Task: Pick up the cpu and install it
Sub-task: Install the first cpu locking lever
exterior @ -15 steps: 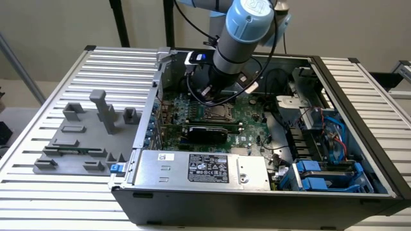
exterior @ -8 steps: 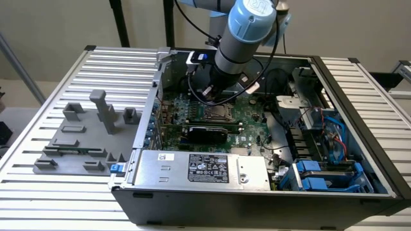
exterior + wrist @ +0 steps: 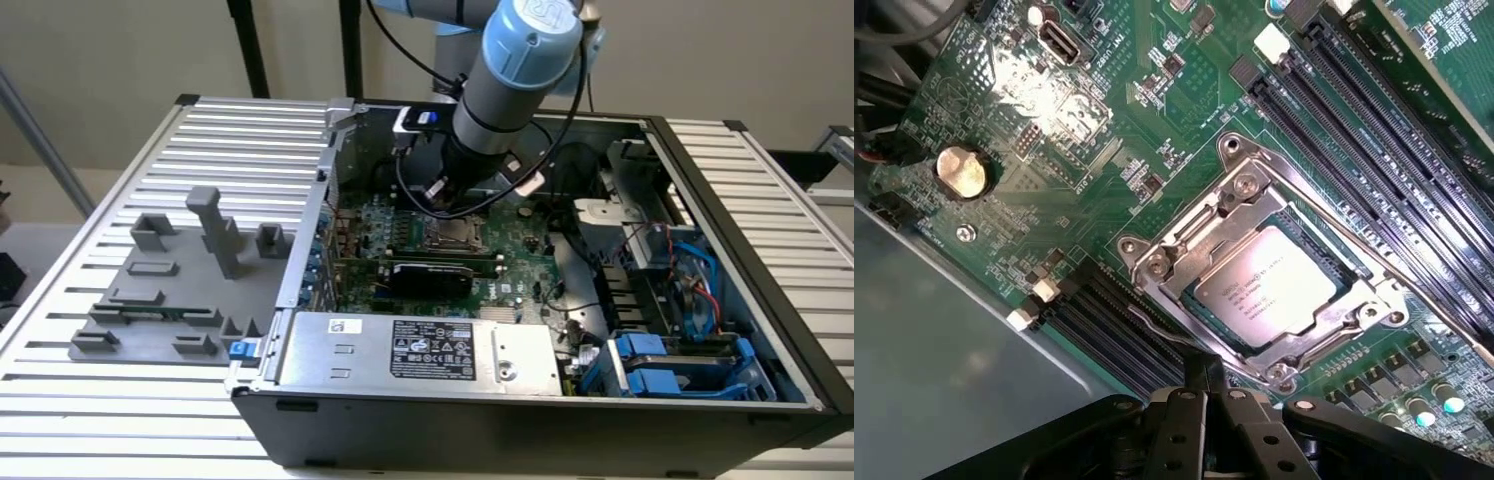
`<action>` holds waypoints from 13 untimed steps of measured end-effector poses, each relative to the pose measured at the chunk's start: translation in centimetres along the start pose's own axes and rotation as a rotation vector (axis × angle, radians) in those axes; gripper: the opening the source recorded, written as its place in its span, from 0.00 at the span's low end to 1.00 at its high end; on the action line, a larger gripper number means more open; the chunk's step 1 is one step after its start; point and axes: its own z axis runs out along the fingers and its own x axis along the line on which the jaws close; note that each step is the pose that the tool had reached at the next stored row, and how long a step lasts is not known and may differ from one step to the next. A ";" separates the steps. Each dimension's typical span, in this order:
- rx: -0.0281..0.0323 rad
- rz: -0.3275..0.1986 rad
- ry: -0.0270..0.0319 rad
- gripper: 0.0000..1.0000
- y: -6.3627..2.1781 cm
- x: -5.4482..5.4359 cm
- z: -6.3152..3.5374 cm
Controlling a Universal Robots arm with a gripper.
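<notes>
The cpu (image 3: pixel 1272 288) lies flat inside the metal-bordered socket frame (image 3: pixel 1184 235) on the green motherboard (image 3: pixel 1004 90), its silvery top facing up with printed text visible. In the exterior view the same socket sits near the middle of the frame, inside the open computer case (image 3: pixel 534 420), directly under the arm's wrist. The gripper (image 3: pixel 1206 375) hangs just beside the socket, its black fingers pressed together and clenched on nothing, apart from the chip. A round coin battery (image 3: pixel 961 171) sits on the board. At the exterior view's left, grey fixture blocks (image 3: pixel 174 290) rest on the slatted table (image 3: pixel 80 400).
</notes>
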 end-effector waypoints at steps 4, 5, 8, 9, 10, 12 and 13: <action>-0.0016 0.006 -0.0012 0.11 0.24 0.2 0.05; -0.0019 0.007 -0.0012 0.11 0.30 0.3 0.06; -0.0020 0.010 -0.0008 0.11 0.33 0.3 0.08; -0.0020 0.010 -0.0007 0.11 0.33 0.3 0.08; -0.0020 0.010 -0.0006 0.11 0.32 0.3 0.08; -0.0019 0.010 -0.0004 0.11 0.27 0.2 0.09; -0.0019 0.010 -0.0006 0.11 0.22 0.2 0.09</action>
